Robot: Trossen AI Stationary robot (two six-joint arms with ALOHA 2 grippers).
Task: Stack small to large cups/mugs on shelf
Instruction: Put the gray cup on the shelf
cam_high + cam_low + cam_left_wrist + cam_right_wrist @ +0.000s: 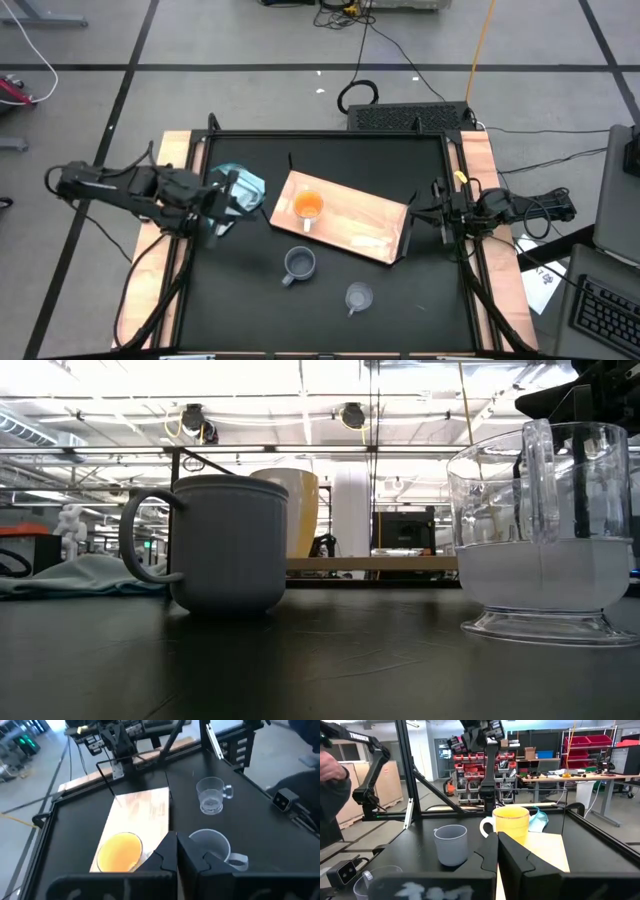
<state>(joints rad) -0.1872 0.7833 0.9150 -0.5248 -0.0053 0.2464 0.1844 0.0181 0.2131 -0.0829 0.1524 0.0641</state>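
Observation:
The orange mug [307, 207] stands upright on the left end of the light-wood shelf board [355, 225], which is held a little above the black table. The blue-grey mug [299, 263] stands on the table in front of the board, and the clear cup [359, 296] stands to its right, nearer the front edge. In the low view the blue-grey mug [225, 545] hides most of the orange mug [298, 510]. My left gripper [177, 854] is shut and empty at the table's left, beside the teal cloth. My right gripper [497, 851] is shut and empty at the table's right edge, by the board's bracket end.
A teal-blue cloth [246, 188] lies crumpled at the far left, beside my left gripper. Dark brackets [407, 232] stand at the board's right end. A person's sleeve [331, 780] shows beyond the table in the right wrist view.

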